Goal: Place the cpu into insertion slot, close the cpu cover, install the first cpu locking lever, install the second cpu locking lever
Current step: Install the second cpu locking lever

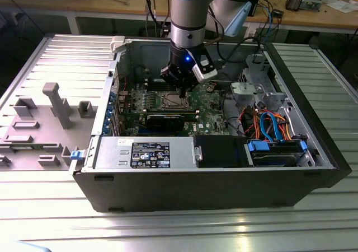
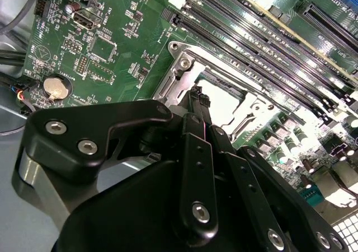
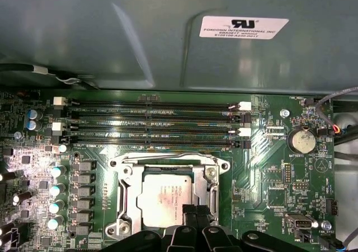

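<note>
Hovering low over the motherboard (image 3: 291, 179) inside the open computer case (image 1: 212, 179), my gripper (image 3: 197, 211) has its two black fingertips (image 2: 200, 102) drawn narrow, close together, with nothing visibly between them. They sit right at the edge of the cpu (image 3: 168, 199), which lies flat in the insertion slot (image 3: 130, 204), silver top up. The cpu cover (image 3: 170, 165) frames the chip with its square window. Just beyond the socket run the long black memory slots (image 3: 151, 123). A round coin battery (image 3: 302, 140) sits near the board's corner.
</note>
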